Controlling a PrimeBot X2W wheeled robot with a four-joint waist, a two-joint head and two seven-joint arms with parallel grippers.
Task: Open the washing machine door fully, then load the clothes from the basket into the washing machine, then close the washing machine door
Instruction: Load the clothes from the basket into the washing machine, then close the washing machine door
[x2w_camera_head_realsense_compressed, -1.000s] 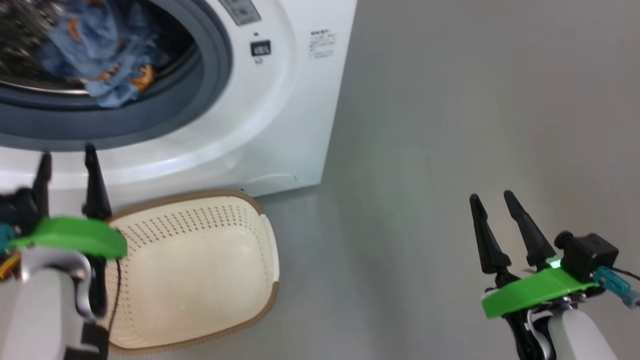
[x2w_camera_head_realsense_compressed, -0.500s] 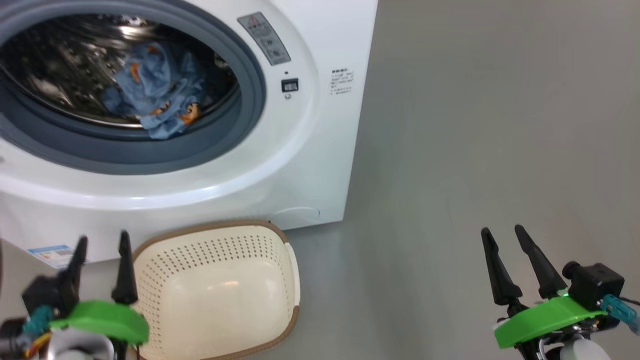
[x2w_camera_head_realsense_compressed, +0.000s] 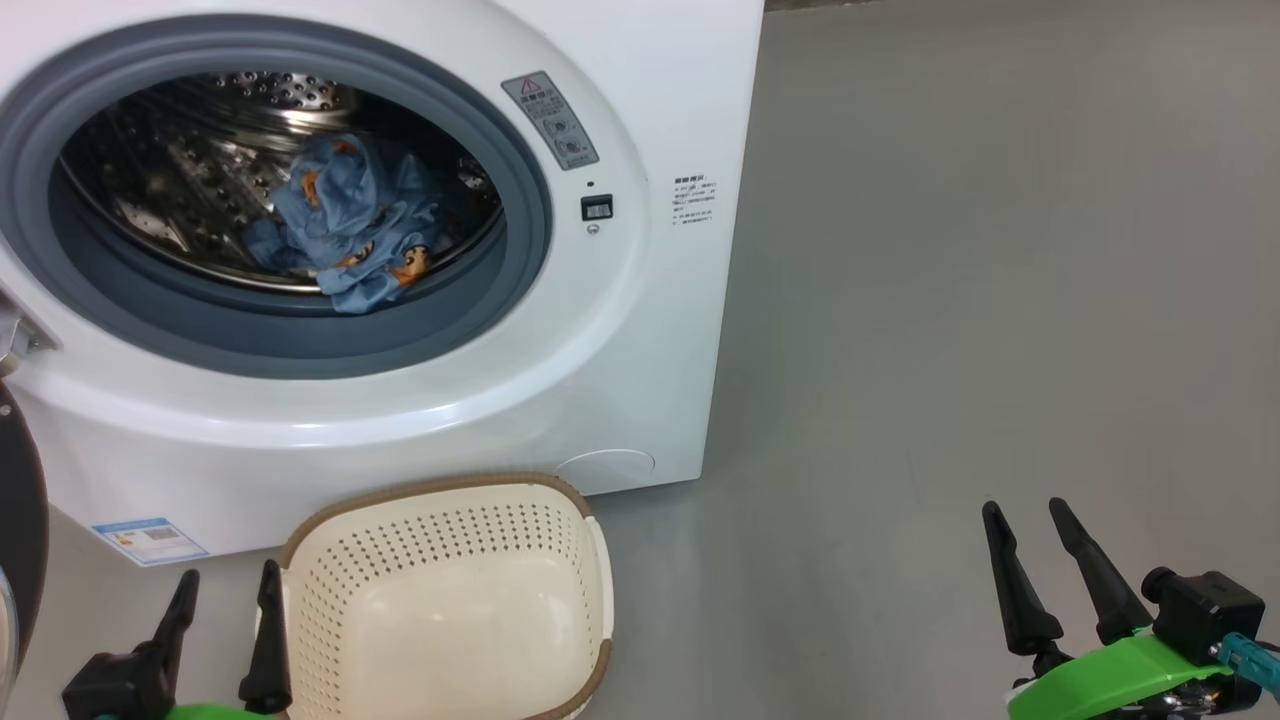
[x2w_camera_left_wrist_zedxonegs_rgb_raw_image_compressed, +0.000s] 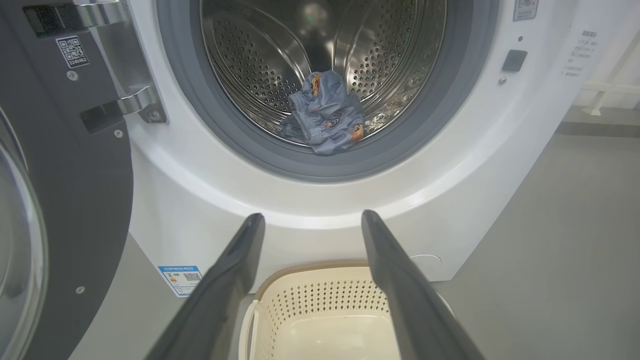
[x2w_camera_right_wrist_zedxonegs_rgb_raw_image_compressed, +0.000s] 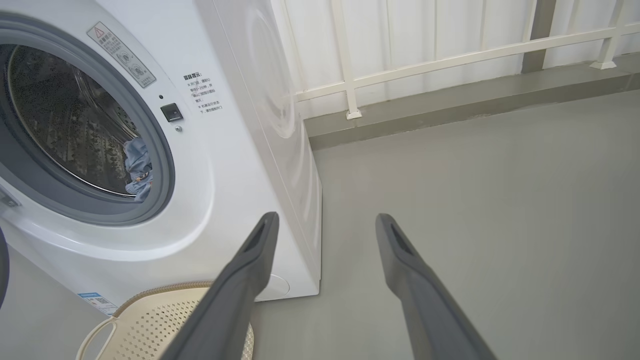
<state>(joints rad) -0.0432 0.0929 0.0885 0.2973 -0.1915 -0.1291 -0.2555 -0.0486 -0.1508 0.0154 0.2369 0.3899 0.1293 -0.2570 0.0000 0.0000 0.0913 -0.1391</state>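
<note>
Door time, I'm thinking: the clothes (x2w_camera_head_realsense_compressed: 350, 235) are sitting inside the washing machine (x2w_camera_head_realsense_compressed: 620, 330) and the basket (x2w_camera_head_realsense_compressed: 430, 487) is looking empty, so I'm treating closing as the step in hand. The washing machine door (x2w_camera_left_wrist_zedxonegs_rgb_raw_image_compressed: 75, 200) is hanging open at far left, apart from my left gripper (x2w_camera_head_realsense_compressed: 229, 570), which is hovering just beside the basket, fingers spread wide, holding nothing. The right gripper (x2w_camera_head_realsense_compressed: 1023, 506) is idling wide and empty too. I'm planning on getting the left fingers behind the door's outer edge and pushing in a smooth arc, steering clear of the hinge (x2w_camera_left_wrist_zedxonegs_rgb_raw_image_compressed: 135, 100).

Head view looking down, wrist views low, all sharing washing machine (x2w_camera_head_realsense_compressed: 650, 340)
</note>
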